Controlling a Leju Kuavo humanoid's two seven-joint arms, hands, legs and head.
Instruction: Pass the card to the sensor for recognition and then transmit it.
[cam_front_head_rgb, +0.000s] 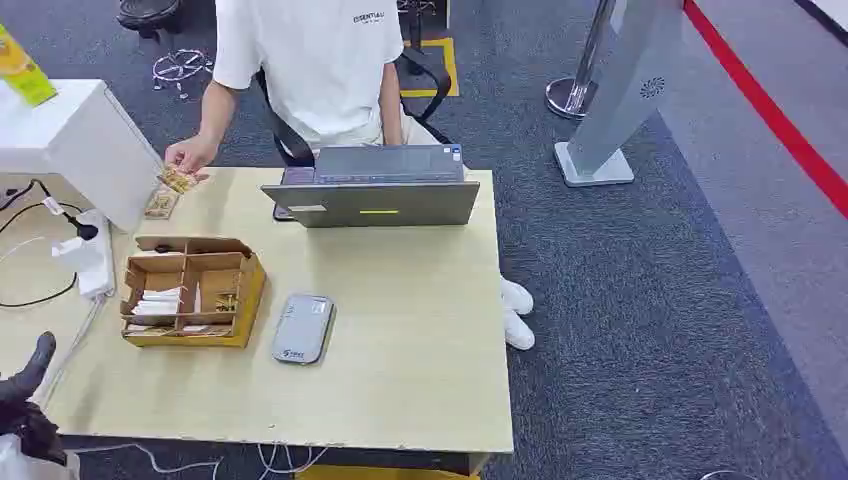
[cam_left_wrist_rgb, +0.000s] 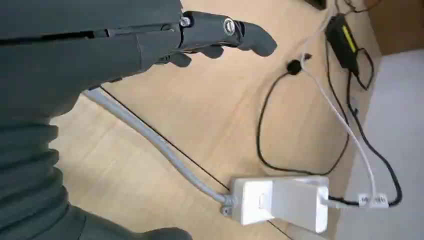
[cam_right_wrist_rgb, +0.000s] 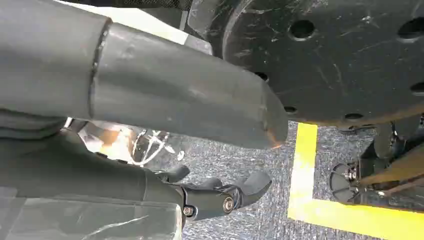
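Note:
The grey card sensor (cam_front_head_rgb: 302, 328) lies flat on the wooden table (cam_front_head_rgb: 400, 330), just right of a cardboard box (cam_front_head_rgb: 192, 291) with compartments. White cards (cam_front_head_rgb: 158, 301) lie in the box's left compartment. My left hand (cam_front_head_rgb: 26, 398) hovers at the table's near left corner, well left of the box. In the left wrist view my left hand (cam_left_wrist_rgb: 215, 37) has its fingers stretched out and holds nothing. My right hand (cam_right_wrist_rgb: 220, 192) hangs low over the carpet, fingers apart, holding nothing.
A person in a white shirt sits at the far side; their hand (cam_front_head_rgb: 188, 154) holds a small gold card above another on the table. A grey laptop (cam_front_head_rgb: 372, 187) stands at the far edge. A white box (cam_front_head_rgb: 75, 140), cables (cam_left_wrist_rgb: 280, 120) and a white adapter (cam_left_wrist_rgb: 280, 200) lie left.

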